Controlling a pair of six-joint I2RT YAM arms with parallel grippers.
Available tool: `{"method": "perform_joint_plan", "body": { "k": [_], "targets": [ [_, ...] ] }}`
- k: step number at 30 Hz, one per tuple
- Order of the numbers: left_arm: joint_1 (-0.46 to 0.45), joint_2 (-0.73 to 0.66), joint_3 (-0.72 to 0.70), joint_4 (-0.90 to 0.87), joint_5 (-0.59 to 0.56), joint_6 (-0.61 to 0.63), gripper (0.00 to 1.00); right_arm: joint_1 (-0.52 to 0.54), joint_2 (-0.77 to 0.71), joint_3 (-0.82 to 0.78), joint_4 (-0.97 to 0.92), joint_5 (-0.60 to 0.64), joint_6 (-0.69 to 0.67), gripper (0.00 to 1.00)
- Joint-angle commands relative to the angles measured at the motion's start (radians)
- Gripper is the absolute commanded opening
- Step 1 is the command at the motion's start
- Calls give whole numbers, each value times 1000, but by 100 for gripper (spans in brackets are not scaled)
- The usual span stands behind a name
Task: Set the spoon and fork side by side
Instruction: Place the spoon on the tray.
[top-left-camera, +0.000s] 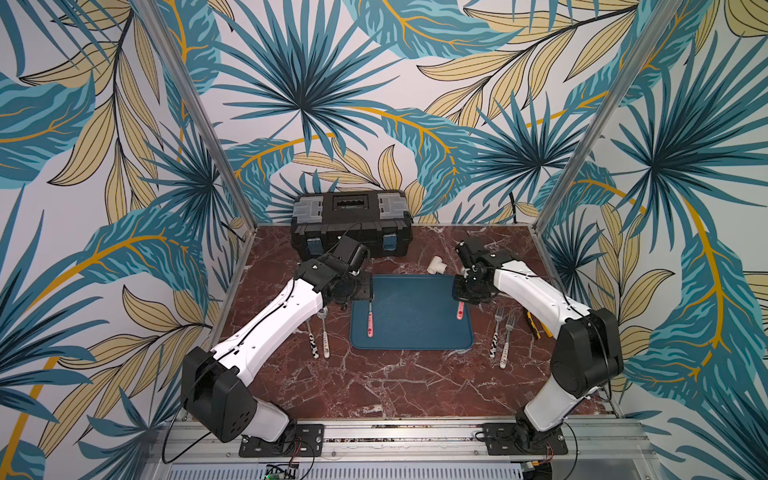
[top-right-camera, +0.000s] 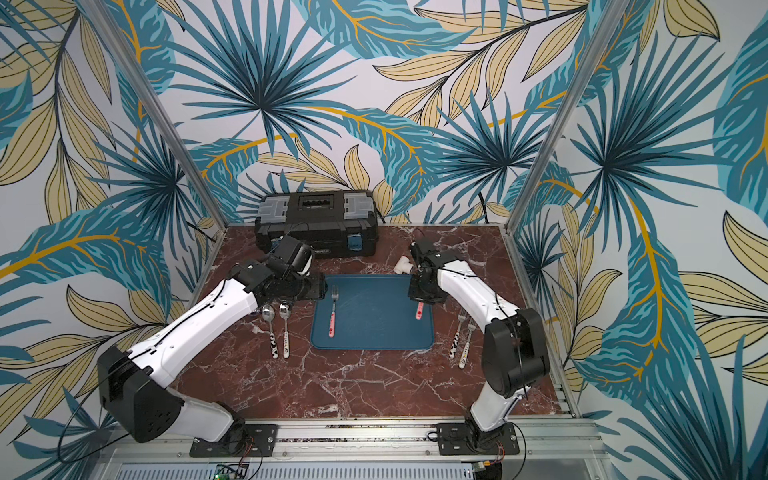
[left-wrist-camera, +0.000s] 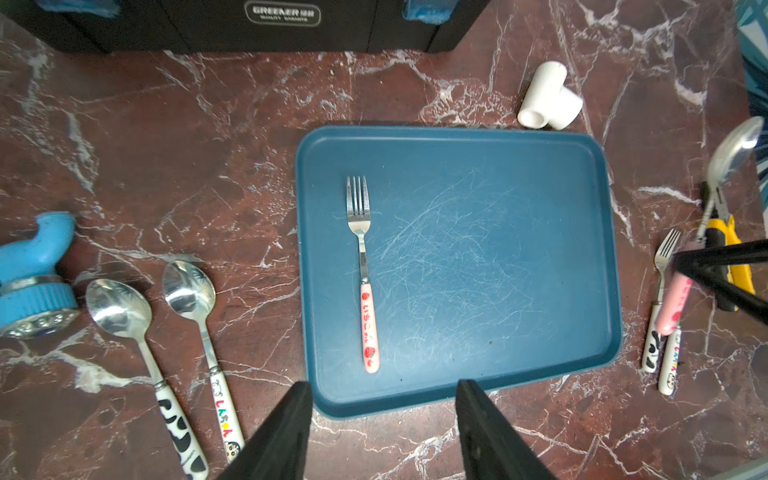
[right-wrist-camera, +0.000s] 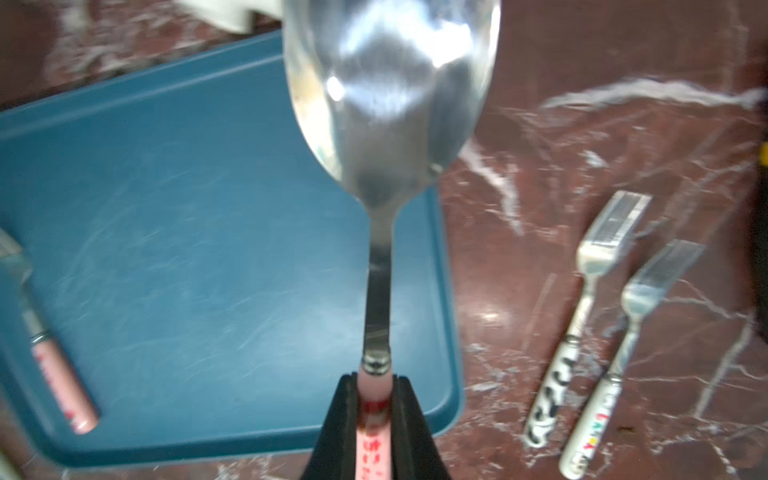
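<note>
We see a blue tray (left-wrist-camera: 457, 266) lying flat on the red marble table (top-left-camera: 374, 382). A fork with a pink handle (left-wrist-camera: 365, 282) lies flat on the tray, near the side by the left arm, with its prongs pointing toward the black toolbox (top-left-camera: 351, 222) at the back. Our right gripper (right-wrist-camera: 374, 390) is pinched tight on the pink handle of a spoon (right-wrist-camera: 386, 124). In the right wrist view the spoon sticks straight out from the black fingers (right-wrist-camera: 411, 415), and its shiny bowl hangs over the far edge of the tray on the right arm's side. In both top views the pink handle shows just under the right gripper, over that same side of the tray, well apart from the fork. Our left gripper (left-wrist-camera: 382, 419) is partly open and holds nothing; its two black fingers (left-wrist-camera: 282, 436) hang over the near edge of the tray. Two more spoons (left-wrist-camera: 166, 332) lie side by side on the table beside the tray on the left arm's side. Two more forks (right-wrist-camera: 602, 324) lie side by side on the table on the right arm's side. A white pipe piece (left-wrist-camera: 548, 97) sits just behind the tray. A blue pipe part (left-wrist-camera: 33, 274) lies near the two spoons.
</note>
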Motion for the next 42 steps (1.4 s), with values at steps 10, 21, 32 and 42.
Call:
{"method": "perform_joint_plan", "body": {
  "k": [10, 21, 32, 42],
  "targets": [
    [123, -145, -157, -11, 10, -49, 60, 305, 443, 411, -85, -142, 105, 0],
    [132, -157, -184, 2, 30, -73, 60, 306, 554, 477, -54, -219, 172, 3],
    [132, -148, -185, 12, 42, -73, 61, 308, 593, 481, -55, -218, 160, 4],
    [132, -134, -176, 14, 49, -67, 61, 312, 629, 534, -80, -195, 140, 5]
  ]
}}
